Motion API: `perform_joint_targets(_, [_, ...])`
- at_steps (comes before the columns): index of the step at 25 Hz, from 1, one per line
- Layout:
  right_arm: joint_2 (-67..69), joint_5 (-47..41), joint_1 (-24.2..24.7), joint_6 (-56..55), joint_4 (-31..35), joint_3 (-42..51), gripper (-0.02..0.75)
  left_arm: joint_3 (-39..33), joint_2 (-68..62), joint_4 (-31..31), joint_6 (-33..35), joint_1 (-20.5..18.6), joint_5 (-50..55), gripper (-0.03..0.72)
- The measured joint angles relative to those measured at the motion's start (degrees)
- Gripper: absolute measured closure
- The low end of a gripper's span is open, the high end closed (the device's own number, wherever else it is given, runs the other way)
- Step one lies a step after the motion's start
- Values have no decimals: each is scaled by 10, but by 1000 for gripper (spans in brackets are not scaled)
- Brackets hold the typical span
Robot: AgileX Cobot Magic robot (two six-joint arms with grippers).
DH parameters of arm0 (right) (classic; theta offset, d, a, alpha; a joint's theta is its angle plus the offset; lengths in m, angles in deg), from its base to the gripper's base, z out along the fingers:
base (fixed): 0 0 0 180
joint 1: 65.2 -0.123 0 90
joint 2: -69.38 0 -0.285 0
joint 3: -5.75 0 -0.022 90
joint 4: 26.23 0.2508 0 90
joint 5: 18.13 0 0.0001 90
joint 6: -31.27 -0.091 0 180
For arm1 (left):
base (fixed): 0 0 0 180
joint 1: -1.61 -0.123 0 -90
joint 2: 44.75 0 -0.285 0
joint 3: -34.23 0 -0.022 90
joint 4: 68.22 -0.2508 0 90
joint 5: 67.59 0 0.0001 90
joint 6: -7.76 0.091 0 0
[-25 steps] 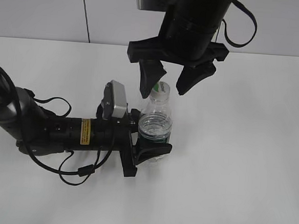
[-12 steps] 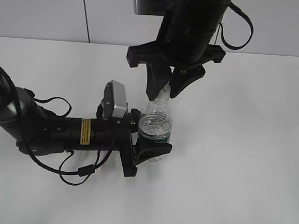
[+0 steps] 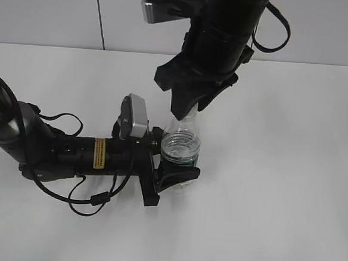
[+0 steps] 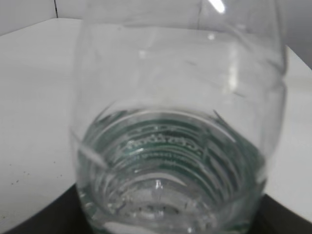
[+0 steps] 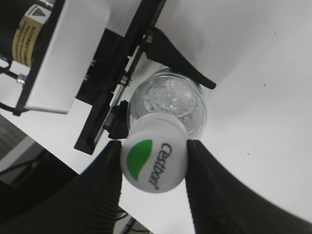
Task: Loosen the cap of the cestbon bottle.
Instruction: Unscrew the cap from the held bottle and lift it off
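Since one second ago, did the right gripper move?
Yes. The right gripper came down onto the cap of the Cestbon bottle, closed and rotated, while the bottle stayed put.

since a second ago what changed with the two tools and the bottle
The right tool came down from above the bottle with its fingers apart, shut on the cap and turned its wrist. The left tool stayed clamped round the cestbon bottle, which stands upright in the same spot on the table.

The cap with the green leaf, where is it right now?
The cap sits on top of the bottle, mid-table, squeezed between the right gripper fingers.
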Motion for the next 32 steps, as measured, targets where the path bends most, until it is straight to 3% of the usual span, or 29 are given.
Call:
perform_joint_targets(20, [-1, 1, 0, 588, -8, -1, 435, 0, 0, -4, 2, 0, 0, 276])
perform_joint_targets(32, [-1, 1, -1, 701, -36, -1, 435, 2, 0, -10, 2, 0, 1, 276])
